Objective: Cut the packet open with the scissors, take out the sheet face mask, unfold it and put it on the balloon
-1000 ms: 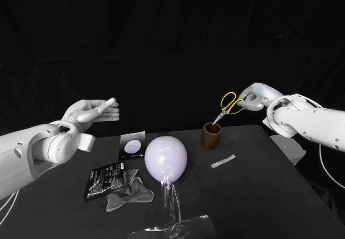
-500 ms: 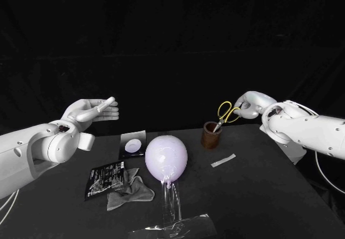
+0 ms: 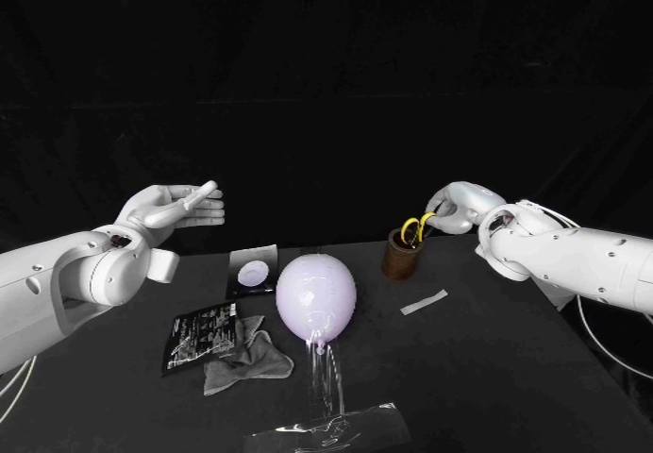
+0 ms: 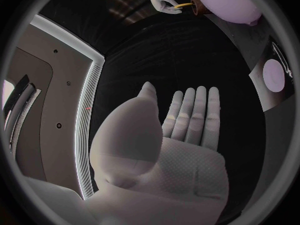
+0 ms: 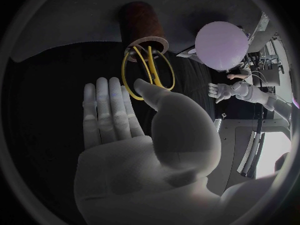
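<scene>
Two hands: left hand (image 3: 177, 208) open, empty, raised; right hand (image 3: 456, 206) by scissors (image 3: 412, 229), grip I can't tell.
Scissors: upright in cup (image 3: 399, 260), centre right.
Packet (image 3: 204, 340): lower left on bench (image 3: 517, 377), nearer left hand.

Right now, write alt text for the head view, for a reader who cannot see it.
The right hand is at the yellow handles of scissors standing in a brown cup on a black table. The left hand is raised, empty; a pale balloon lies mid-table near a dark packet.
</scene>
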